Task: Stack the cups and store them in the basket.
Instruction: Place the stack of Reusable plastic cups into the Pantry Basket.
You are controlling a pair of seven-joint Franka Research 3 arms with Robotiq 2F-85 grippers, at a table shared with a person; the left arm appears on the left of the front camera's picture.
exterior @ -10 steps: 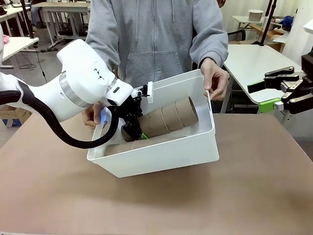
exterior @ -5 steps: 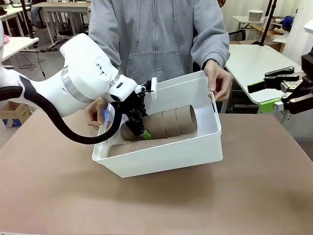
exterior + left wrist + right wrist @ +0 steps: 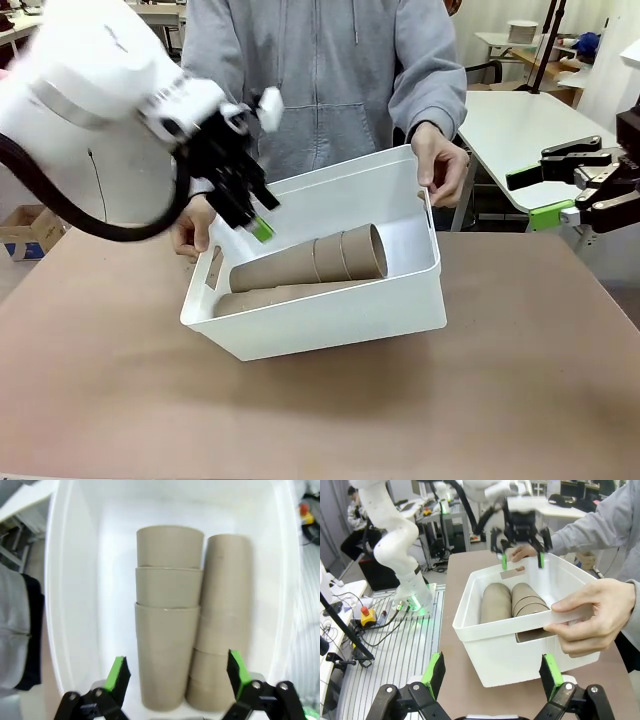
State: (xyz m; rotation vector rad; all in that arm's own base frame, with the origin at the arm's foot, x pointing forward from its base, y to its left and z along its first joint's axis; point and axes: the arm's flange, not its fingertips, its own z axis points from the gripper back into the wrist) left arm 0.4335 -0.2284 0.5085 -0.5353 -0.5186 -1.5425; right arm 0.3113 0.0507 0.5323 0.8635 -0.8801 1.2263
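Tan-brown cups (image 3: 312, 262), two nested stacks lying side by side in white basket (image 3: 330, 325), which the person's hands (image 3: 443, 165) tilt by the end rims. Left gripper (image 3: 252, 215), blurred, apparently wide open and empty, risen clear since releasing the stack. Right gripper (image 3: 548, 196) open, empty, well apart.
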